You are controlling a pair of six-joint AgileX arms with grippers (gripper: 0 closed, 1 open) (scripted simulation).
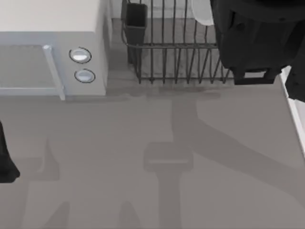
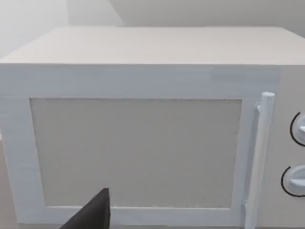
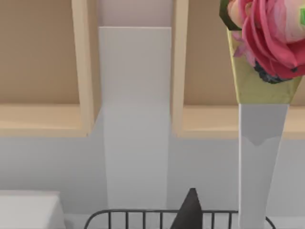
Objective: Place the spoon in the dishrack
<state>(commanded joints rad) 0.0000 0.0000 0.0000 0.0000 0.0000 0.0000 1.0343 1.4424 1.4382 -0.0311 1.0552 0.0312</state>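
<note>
The right arm (image 1: 257, 38) hangs over the right end of the dishrack (image 1: 176, 62), at the far right of the counter (image 1: 152, 162). Its dark bulk covers that end of the rack from above. Whether its gripper is open or closed, or has hold of anything, cannot be told. In the right wrist view one dark fingertip (image 3: 189, 212) stands above the dishrack's rim (image 3: 143, 212).

The dishrack sits at the back of the counter, just to the right of the microwave (image 1: 52, 57). A dark utensil cup (image 1: 136, 24) stands at its near-left corner. A pale curved object (image 1: 202, 14) lies inside the rack, beside the arm; what it is cannot be told.

Behind the rack, the right wrist view shows a white post (image 3: 136, 109), wooden frames (image 3: 86, 67) and a pink flower bouquet (image 3: 267, 38).

The left arm (image 1: 5, 162) is parked at the counter's left edge. One dark finger (image 2: 93, 214) of it shows before the microwave door (image 2: 136, 152); that gripper's state cannot be told either.
</note>
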